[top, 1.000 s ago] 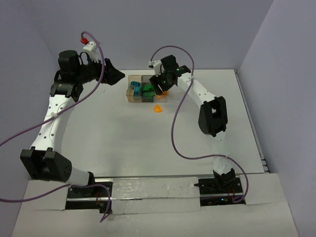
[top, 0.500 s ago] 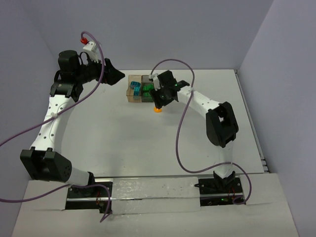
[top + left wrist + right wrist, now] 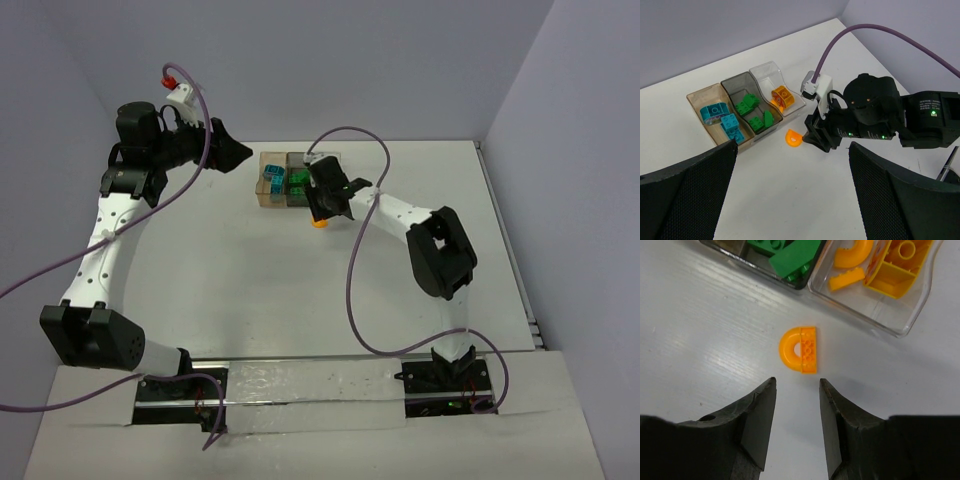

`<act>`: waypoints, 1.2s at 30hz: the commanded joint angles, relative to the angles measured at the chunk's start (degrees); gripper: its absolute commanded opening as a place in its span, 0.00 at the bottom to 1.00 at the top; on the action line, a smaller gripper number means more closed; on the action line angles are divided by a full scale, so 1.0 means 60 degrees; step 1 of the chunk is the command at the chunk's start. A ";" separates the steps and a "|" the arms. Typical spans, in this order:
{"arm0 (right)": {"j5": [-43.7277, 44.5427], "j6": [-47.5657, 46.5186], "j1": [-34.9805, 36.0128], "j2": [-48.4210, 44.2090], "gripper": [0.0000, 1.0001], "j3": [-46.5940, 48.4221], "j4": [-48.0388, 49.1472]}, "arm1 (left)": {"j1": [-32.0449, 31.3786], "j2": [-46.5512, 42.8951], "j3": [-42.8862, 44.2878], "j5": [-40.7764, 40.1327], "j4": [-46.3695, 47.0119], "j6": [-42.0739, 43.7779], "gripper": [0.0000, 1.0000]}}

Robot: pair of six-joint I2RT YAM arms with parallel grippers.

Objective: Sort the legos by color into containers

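White table (image 3: 695,330) fills the right wrist view; the orange half-ring lego (image 3: 799,349) lies at centre, just above the right gripper (image 3: 797,385), whose jaws stand apart, not touching it, below the clear container (image 3: 865,320).

You had bare table (image 3: 700,330) on both sides of the orange arch brick (image 3: 800,349). The clear container (image 3: 856,316) stood just beyond it, so its wall blocked forward travel.

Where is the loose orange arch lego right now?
In the right wrist view the orange arch lego lies on the table just ahead of the right hand, just outside the clear container.
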 commanded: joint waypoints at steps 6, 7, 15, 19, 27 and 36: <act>-0.0025 0.0201 -0.0168 0.0862 0.46 0.1280 -0.0148 | 0.0040 -0.0358 0.0126 -0.0012 0.0168 0.0180 0.99; -0.0070 0.0200 -0.0172 0.0964 0.46 0.1383 -0.0281 | 0.0040 -0.0354 0.0117 -0.0021 0.0177 0.0180 0.99; 0.0003 0.0230 -0.0275 0.1162 0.49 0.1361 -0.0577 | 0.0040 -0.0354 0.0045 0.0017 0.0248 0.0158 0.99; 0.0050 0.0254 -0.0319 0.1431 0.50 0.1644 -0.0909 | 0.0040 -0.0296 0.0114 0.0032 0.0244 0.0136 0.99; 0.0272 0.0129 -0.0319 0.1805 0.50 0.2020 -0.1209 | 0.0040 -0.0184 0.0247 0.0051 0.0216 0.0146 0.99; 0.0085 0.0027 -0.0352 0.2126 0.49 0.2308 -0.1297 | 0.0040 -0.0107 0.0260 0.0061 0.0197 0.0182 0.99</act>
